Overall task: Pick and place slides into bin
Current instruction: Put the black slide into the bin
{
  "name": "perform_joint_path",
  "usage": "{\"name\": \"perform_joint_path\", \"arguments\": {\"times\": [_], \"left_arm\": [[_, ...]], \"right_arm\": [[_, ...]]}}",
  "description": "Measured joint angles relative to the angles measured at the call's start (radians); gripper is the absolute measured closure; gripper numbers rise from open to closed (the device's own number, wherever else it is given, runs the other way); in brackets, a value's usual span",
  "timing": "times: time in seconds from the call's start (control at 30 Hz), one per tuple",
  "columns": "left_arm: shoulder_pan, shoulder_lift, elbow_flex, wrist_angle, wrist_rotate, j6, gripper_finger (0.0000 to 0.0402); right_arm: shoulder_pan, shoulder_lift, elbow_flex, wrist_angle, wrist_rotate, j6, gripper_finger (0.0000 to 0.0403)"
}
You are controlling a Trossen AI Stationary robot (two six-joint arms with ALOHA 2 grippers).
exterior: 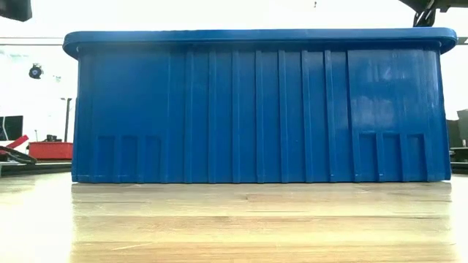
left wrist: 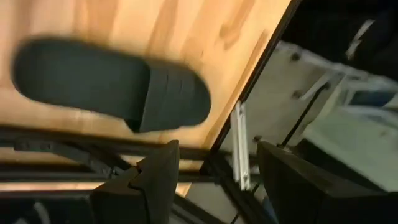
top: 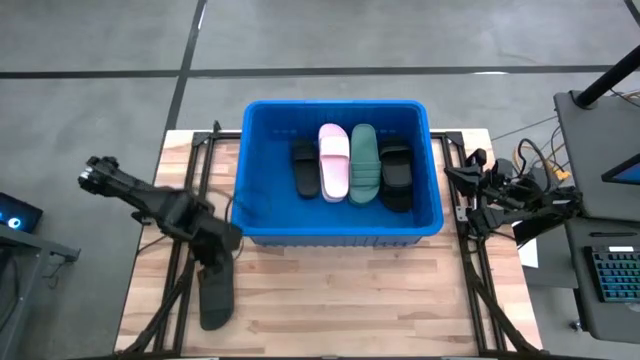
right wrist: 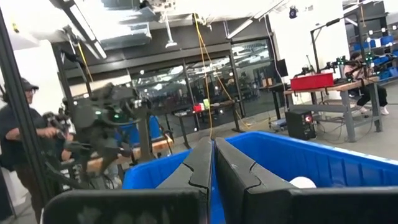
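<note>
The blue bin (top: 270,215) sits toward the far side of the wooden surface (top: 380,300), its near wall leaving a broad bare strip of planks in front. Inside it four slides lie side by side: a black slide (top: 305,167), a pale pink slide (top: 334,161), a green slide (top: 364,163) and another black slide (top: 396,174); open blue floor remains on either side of them. One more dark slide (top: 216,290) lies flat on the surface near the front left corner, close to the black frame rail (top: 178,270) along that edge. The left hand (top: 215,250) hovers over this slide with its fingers (left wrist: 158,177) spread apart, gripping nothing. The right hand (right wrist: 213,163) waits at the right edge beside the bin, fingers pressed together and empty. I can read no labels or writing anywhere.
</note>
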Motion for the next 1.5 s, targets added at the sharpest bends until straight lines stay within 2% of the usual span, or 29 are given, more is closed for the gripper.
{"name": "perform_joint_path", "arguments": {"times": [0.13, 0.33, 0.53, 0.67, 0.77, 0.9, 1.2, 1.5], "left_arm": [[-0.120, 0.059, -0.012, 0.009, -0.032, -0.088, 0.0201], [-0.258, 0.158, 0.029, 0.022, -0.188, -0.255, 0.0201], [-0.373, 0.284, 0.102, 0.007, -0.296, -0.286, 0.0201], [-0.447, 0.384, 0.160, -0.062, -0.345, -0.284, 0.0201], [-0.504, 0.450, 0.197, -0.118, -0.441, -0.344, 0.0201], [-0.565, 0.510, 0.210, -0.131, -0.572, -0.521, 0.0201], [-0.627, 0.657, 0.219, -0.109, -0.511, -0.628, 0.0207], [-0.664, 0.753, 0.269, -0.121, -0.535, -0.641, 0.0270]], "right_arm": [[0.000, 0.000, 0.000, -0.022, 0.000, 0.000, 0.0394], [0.000, 0.000, 0.000, -0.025, 0.000, -0.005, 0.0394], [0.000, 0.000, 0.000, -0.024, 0.000, -0.005, 0.0394], [0.000, 0.000, 0.000, -0.024, 0.000, -0.005, 0.0394], [0.000, 0.000, 0.000, -0.024, 0.000, -0.005, 0.0394], [0.000, 0.000, 0.000, -0.024, 0.000, -0.005, 0.0394], [0.000, 0.000, 0.000, -0.024, 0.000, -0.005, 0.0394], [0.000, 0.000, 0.000, -0.023, 0.000, -0.005, 0.0394]]}}
